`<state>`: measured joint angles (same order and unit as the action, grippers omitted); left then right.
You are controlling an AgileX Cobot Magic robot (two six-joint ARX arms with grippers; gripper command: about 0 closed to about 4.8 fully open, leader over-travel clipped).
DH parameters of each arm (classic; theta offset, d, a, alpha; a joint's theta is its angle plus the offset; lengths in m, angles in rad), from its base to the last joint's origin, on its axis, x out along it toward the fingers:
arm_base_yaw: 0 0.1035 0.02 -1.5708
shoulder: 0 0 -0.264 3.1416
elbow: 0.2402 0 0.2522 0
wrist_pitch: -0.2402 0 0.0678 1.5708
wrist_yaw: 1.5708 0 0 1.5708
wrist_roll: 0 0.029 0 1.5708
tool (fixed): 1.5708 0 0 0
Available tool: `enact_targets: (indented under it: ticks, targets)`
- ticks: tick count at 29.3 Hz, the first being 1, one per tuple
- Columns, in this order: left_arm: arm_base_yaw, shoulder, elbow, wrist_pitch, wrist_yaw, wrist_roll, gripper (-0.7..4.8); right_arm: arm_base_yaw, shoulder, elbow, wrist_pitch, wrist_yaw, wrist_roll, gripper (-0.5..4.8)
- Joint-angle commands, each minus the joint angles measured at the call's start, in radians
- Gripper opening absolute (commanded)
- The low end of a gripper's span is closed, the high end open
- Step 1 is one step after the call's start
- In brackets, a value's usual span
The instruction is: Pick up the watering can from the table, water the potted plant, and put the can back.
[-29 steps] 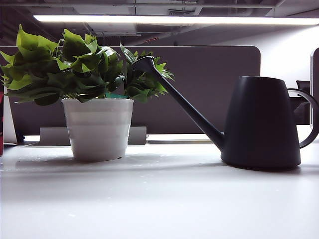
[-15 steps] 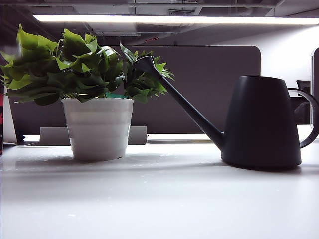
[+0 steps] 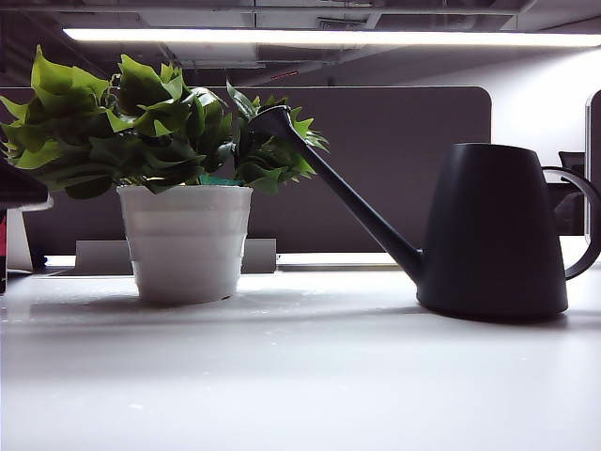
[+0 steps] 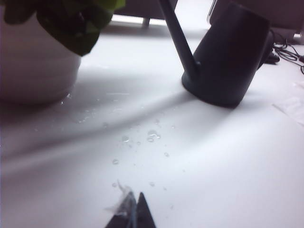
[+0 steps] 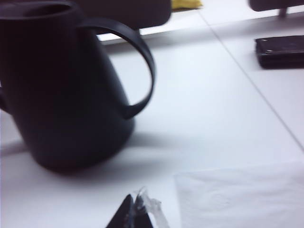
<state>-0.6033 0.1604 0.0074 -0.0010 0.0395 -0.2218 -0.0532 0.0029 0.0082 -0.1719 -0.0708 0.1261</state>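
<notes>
The watering can (image 3: 493, 230) stands upright on the table (image 3: 300, 376) toward its right edge, handle cut off there. Its spout tip reaches the leaves of the potted plant (image 3: 183, 188), which stands toward the left edge. The left gripper shows at the left edge.

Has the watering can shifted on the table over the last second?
No. The watering can stands in the same spot, its spout tip against the potted plant leaves as before.
</notes>
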Motion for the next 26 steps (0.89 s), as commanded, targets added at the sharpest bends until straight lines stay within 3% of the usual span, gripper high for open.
enact_targets:
  ticks: [1,16,20,26]
  targets:
    - [0.000,0.000,0.001,0.007,0.008,0.004,-0.05,0.000,-0.001,-0.005,0.004,0.010,0.011,-0.04]
    - [0.032,-0.023,0.002,0.008,0.027,0.004,-0.05,-0.002,-0.001,-0.005,0.005,0.008,0.012,0.03]
    - [0.146,-0.023,0.002,0.007,0.059,0.004,-0.05,-0.001,-0.001,-0.005,0.005,0.009,0.012,0.03]
    - [0.412,-0.042,0.002,-0.001,0.052,0.004,-0.05,-0.001,-0.001,-0.005,0.007,0.009,0.012,0.03]
